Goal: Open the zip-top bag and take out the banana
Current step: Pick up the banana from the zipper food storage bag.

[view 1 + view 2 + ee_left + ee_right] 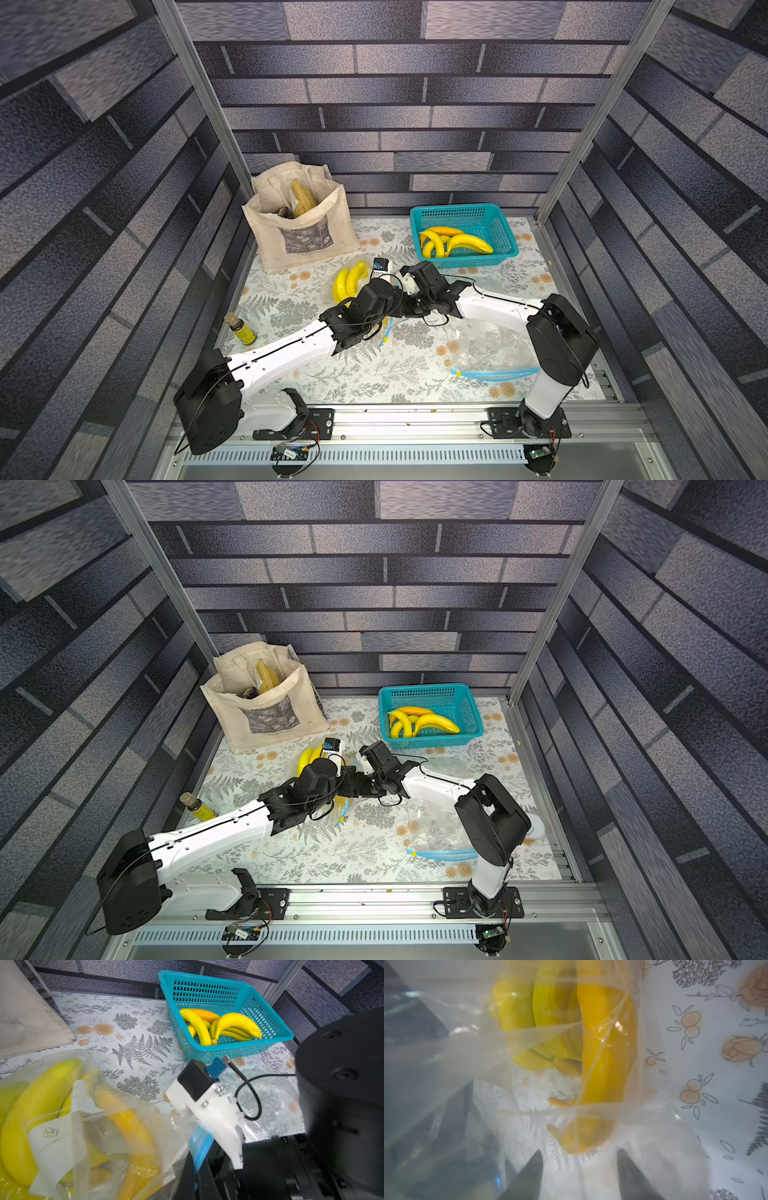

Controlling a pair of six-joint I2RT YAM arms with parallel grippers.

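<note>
Left end effector [198, 1165] clamped on zip-top bag [145, 1126] at its blue zip edge. Right end effector [579, 1153] spread apart at the bag, banana [602, 1064] inside ungripped. Basket [465, 212] at 1 o'clock holds bananas [469, 243].

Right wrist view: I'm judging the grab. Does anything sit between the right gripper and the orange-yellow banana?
Yes: a creased fold of the zip-top bag, clear film, crosses the banana just ahead of the open right gripper.
</note>
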